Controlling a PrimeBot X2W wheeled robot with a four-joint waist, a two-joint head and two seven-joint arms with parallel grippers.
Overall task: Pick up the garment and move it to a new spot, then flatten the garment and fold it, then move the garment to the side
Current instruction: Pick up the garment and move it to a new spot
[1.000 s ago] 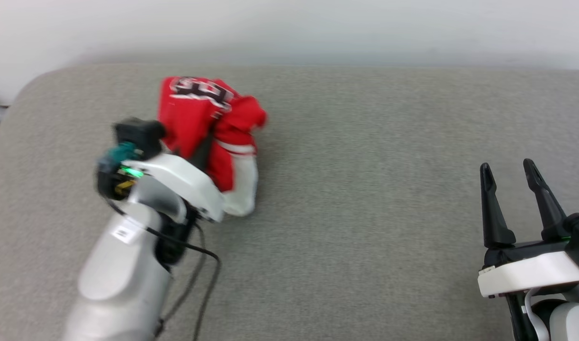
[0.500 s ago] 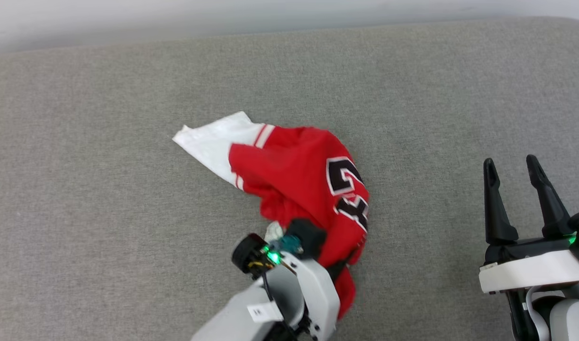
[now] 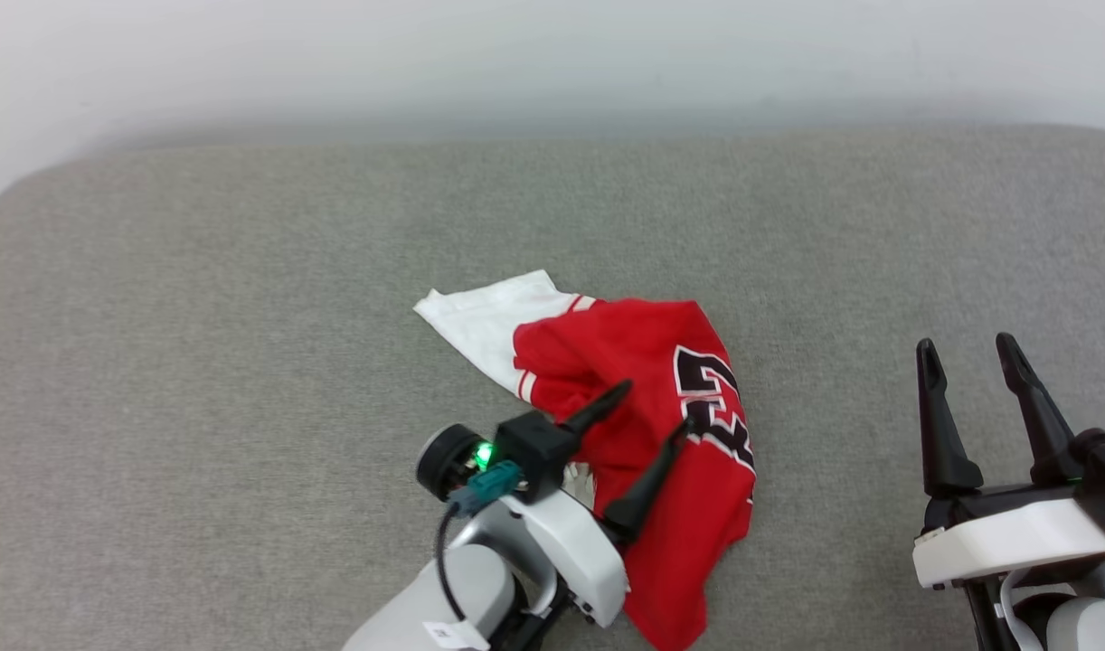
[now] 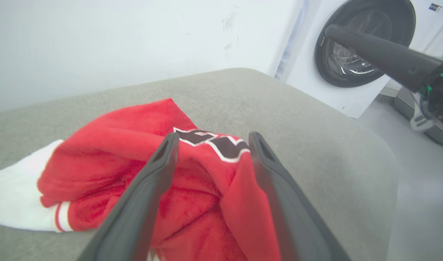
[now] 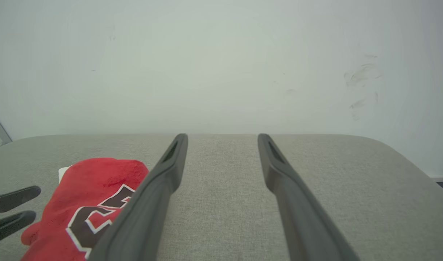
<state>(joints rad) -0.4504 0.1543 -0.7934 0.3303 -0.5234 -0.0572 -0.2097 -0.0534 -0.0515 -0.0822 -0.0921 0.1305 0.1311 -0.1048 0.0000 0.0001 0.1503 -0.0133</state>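
Note:
The garment point(image 3: 647, 348), a red jersey with a white sleeve and black white-edged numerals, lies crumpled on the grey padded surface point(image 3: 245, 362) near the middle front. My left gripper point(image 3: 654, 409) stands open right over it, its two dark fingers spread above the red cloth with nothing pinched. In the left wrist view the left gripper point(image 4: 213, 136) straddles the bunched garment point(image 4: 109, 137). My right gripper point(image 3: 965, 345) is open and empty at the lower right, well apart from the cloth. In the right wrist view the right gripper point(image 5: 222, 137) shows the garment point(image 5: 98, 177) to its left.
A white washing machine point(image 4: 352, 47) with a round dark door stands beyond the surface's rounded right end. A pale wall runs along the far edge. Bare grey padding stretches left, right and behind the garment.
My left gripper carried the garment from the far left to the middle front, then opened and let it go. The head camera shifted meanwhile. The right gripper stayed put.

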